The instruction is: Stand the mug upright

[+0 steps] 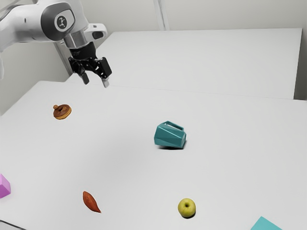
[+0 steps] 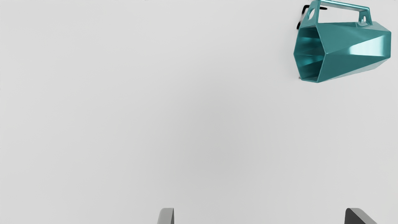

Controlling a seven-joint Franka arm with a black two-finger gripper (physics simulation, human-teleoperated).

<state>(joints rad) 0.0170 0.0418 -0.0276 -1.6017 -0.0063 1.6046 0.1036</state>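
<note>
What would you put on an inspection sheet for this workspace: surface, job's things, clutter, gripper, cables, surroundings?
Surface: white table, plain.
Job's things: teal mug lying on its side, handle uppermost; not yet upright.
Clutter: brown ring-shaped item, reddish pointed item, yellow-green apple, pink block, teal piece cut off by the exterior view's bottom edge.
Gripper: black gripper open, raised above the table, clear of the mug.
Cables: thin dark line in the exterior view's bottom-left corner; can't tell whether it is a cable.
Surroundings: pale walls, broad white surface beyond the table.
</note>
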